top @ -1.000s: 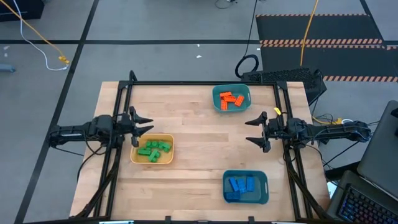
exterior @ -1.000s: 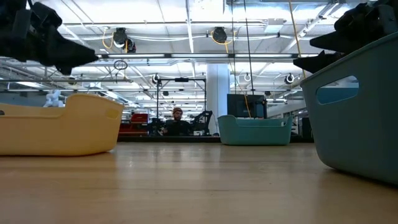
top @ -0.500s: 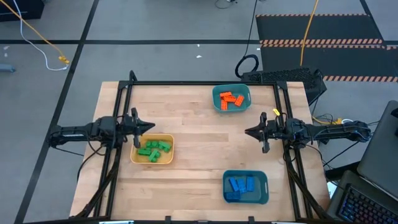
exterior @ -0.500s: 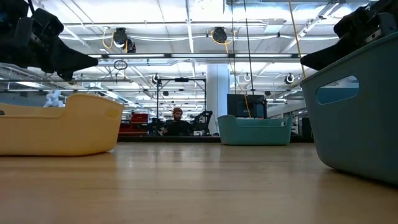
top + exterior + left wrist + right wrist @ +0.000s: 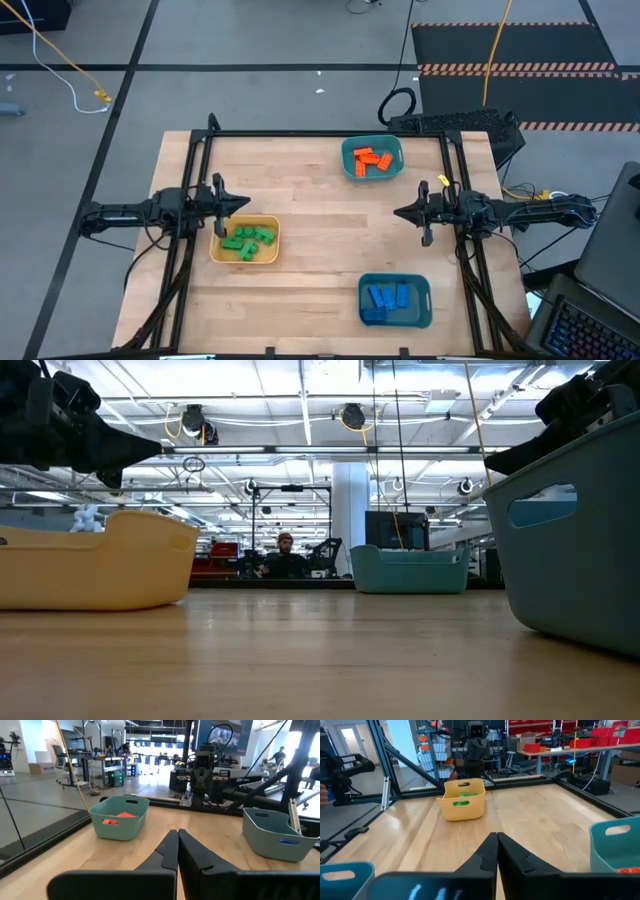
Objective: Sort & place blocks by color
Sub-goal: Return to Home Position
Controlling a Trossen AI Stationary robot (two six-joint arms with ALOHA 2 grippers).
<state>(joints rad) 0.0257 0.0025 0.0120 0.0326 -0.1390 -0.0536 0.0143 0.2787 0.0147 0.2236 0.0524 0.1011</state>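
The blocks lie sorted in three trays. Several green blocks (image 5: 247, 240) fill the yellow tray (image 5: 244, 258) at the left. Orange blocks (image 5: 373, 160) lie in the teal tray (image 5: 350, 152) at the far right, and blue blocks (image 5: 386, 297) in the teal tray (image 5: 420, 312) at the near right. My left gripper (image 5: 243, 204) hangs shut above the table's left edge, just beyond the yellow tray. My right gripper (image 5: 398, 212) hangs shut above the right edge. Both point level toward the table's middle and hold nothing.
A black frame (image 5: 330, 134) runs around the wooden table (image 5: 320, 240). Bare wood lies between the three trays in the middle. A person (image 5: 285, 556) sits far back in the room beyond the table.
Both grippers have shut on nothing: the left one from partly open, the right one from wide open. Neither arm has shifted noticeably. The trays and blocks have kept still.
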